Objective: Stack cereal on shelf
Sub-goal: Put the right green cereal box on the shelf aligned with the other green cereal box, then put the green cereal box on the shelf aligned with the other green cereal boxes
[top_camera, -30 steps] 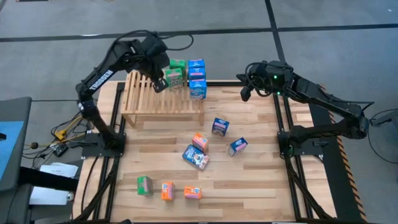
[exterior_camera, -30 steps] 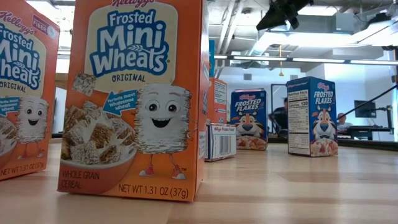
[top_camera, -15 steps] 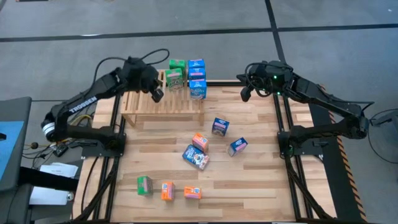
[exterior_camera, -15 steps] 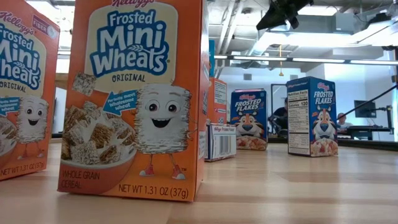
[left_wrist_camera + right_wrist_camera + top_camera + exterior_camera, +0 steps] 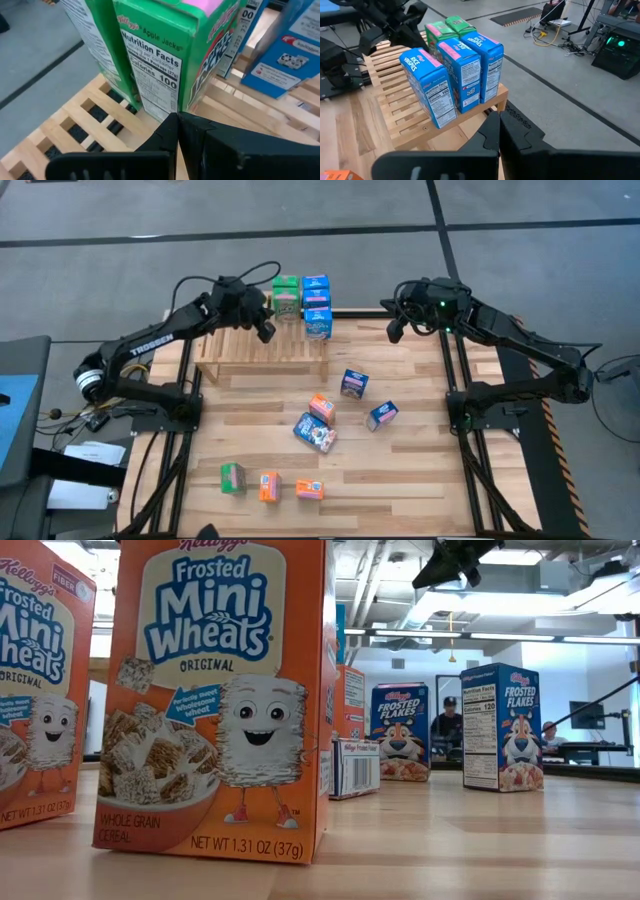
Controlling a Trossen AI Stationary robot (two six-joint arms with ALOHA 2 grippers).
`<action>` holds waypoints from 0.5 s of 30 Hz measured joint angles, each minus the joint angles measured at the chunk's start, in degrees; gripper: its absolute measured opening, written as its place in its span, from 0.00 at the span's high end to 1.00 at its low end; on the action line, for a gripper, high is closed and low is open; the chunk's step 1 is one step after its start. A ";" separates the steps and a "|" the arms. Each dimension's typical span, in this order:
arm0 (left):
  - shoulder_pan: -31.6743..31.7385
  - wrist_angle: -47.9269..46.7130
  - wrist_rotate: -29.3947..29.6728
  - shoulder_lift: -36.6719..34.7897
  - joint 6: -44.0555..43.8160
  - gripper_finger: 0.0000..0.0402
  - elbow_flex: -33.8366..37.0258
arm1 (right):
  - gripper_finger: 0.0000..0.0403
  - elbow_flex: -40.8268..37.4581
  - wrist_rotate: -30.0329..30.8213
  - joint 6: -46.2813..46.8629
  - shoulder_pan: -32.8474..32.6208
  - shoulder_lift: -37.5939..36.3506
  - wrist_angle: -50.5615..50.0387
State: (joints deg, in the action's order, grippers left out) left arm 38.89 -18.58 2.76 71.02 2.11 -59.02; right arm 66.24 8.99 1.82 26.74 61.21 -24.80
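On the counter (image 5: 420, 470), seven cereal boxes (image 5: 315, 432) lie scattered near the front. On the shelf (image 5: 235, 345), the clenched, empty left pincer (image 5: 266, 331) should be lifted clear beside five stacked boxes (image 5: 302, 302). The clenched right pincer (image 5: 394, 332) waits; bare slats remain leftward.
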 joint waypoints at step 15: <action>-0.64 -17.91 -14.56 -5.75 -0.68 0.98 -8.84 | 0.96 0.00 0.00 -0.14 -0.02 0.00 -0.04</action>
State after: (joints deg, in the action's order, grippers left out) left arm 38.25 -36.50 -11.80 65.27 1.43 -67.87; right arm 66.24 8.99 1.67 26.72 61.21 -24.84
